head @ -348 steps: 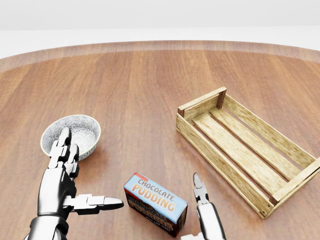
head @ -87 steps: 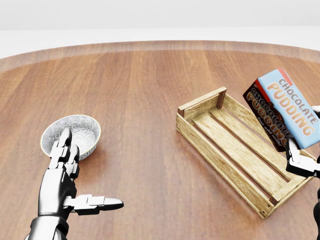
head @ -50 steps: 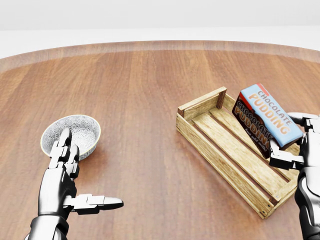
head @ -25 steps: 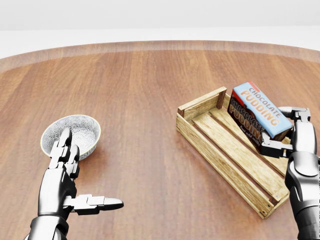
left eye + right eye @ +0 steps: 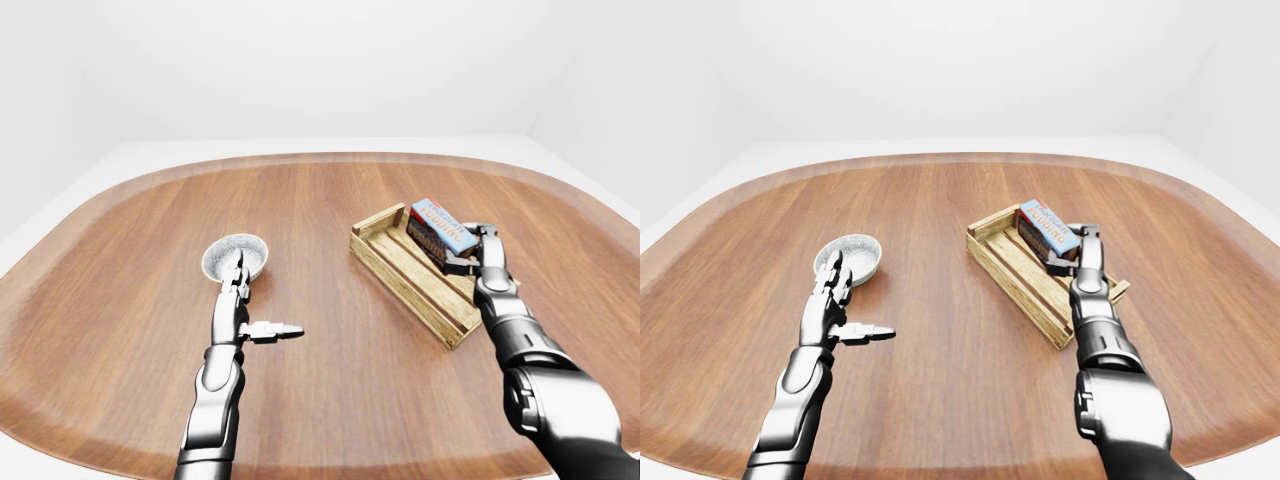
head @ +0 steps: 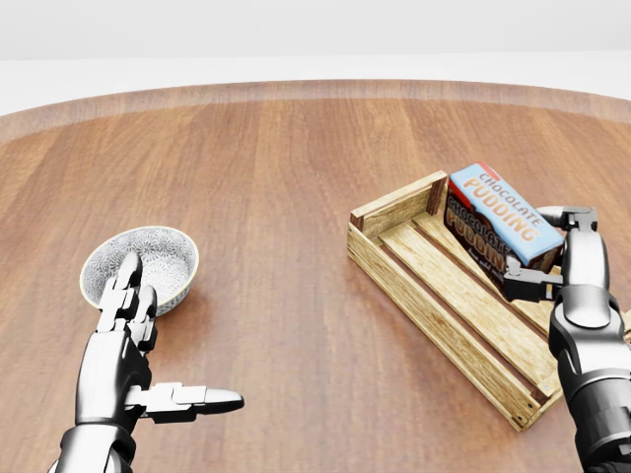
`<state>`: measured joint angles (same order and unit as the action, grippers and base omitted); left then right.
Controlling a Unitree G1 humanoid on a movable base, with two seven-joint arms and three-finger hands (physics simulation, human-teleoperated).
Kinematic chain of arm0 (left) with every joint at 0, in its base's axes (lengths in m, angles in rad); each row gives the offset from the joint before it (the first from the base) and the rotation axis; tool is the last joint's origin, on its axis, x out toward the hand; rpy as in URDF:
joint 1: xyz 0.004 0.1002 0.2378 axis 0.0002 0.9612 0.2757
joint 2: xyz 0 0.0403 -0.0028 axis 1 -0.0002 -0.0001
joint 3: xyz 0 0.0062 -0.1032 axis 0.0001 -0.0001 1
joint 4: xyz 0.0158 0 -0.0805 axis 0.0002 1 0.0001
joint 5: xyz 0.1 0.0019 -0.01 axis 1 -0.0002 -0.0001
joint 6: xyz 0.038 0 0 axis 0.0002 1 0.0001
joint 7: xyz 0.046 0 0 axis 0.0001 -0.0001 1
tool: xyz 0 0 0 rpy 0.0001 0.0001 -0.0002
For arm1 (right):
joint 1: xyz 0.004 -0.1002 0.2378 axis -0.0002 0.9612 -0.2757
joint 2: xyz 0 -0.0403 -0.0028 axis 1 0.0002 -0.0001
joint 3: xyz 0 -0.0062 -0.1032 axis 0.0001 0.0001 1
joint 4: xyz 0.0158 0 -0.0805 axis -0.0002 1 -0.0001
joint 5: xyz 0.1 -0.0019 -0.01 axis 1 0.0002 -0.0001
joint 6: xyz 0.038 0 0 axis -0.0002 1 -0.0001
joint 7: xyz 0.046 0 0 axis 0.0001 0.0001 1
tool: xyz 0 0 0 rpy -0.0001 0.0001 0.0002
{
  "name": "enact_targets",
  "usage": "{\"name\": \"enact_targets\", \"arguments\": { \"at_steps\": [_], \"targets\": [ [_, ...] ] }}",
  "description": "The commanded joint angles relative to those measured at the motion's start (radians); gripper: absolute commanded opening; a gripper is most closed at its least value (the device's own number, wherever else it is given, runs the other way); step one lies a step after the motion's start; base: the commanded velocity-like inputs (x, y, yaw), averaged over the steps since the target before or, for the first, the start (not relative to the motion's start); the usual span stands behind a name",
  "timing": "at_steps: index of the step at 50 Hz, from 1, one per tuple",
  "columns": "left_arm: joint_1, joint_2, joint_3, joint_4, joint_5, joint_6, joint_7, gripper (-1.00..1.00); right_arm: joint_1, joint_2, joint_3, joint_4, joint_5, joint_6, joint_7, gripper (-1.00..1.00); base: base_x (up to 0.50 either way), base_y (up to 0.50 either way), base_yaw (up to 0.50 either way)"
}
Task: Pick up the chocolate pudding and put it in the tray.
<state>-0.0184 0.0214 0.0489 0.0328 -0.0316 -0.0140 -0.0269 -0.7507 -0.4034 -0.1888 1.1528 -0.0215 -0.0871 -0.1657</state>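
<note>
White walls and a pale floor surround the rounded wooden table (image 5: pixel 320 350), whose grain runs from near to far.

Right hand (image 6: pixel 562 261): clenched on the chocolate pudding (image 6: pixel 498 225) box, one finger hooked over its far right end and another pressed against its near lower side. The box sits tilted, blue label face up, over the far right part of the tray (image 6: pixel 434 286), its lower edge still in the air above the slats.

Change noted: seven seconds ago the box lay on the table near the bottom of the head view, between the two hands. By 1.7 seconds ago it was held high at the right edge, above the tray's right side. Over the last second it has come steadily lower and leftward, and is still held above the tray. The tray itself has not shifted.

Left hand (image 6: pixel 133 345): released, fingers extended and thumb pointing right, grasping nothing, unchanged across all frames. Its fingertips overlap the near rim of the patterned bowl (image 6: pixel 148 261) at the left, which has stayed in place.
</note>
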Motion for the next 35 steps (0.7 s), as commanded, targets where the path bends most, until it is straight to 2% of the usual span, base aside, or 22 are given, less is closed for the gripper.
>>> {"name": "enact_targets", "arguments": {
  "at_steps": [1,33,35],
  "targets": [
    [0.001,0.0,-0.002,-0.01,-0.002,0.013,-0.003,1.0,-0.039,0.004,0.006,0.048,-0.003,0.0,-0.036,-1.0,0.0,0.0,0.0],
    [0.005,0.0,-0.004,-0.007,0.001,0.004,-0.007,1.0,-0.074,0.018,0.008,0.138,-0.08,0.0,-0.085,-1.0,0.0,0.0,0.0],
    [0.005,0.0,-0.004,-0.013,0.001,0.01,-0.007,1.0,-0.075,0.018,0.005,0.141,-0.083,0.0,-0.086,-1.0,0.0,0.0,0.0]
  ]
}}
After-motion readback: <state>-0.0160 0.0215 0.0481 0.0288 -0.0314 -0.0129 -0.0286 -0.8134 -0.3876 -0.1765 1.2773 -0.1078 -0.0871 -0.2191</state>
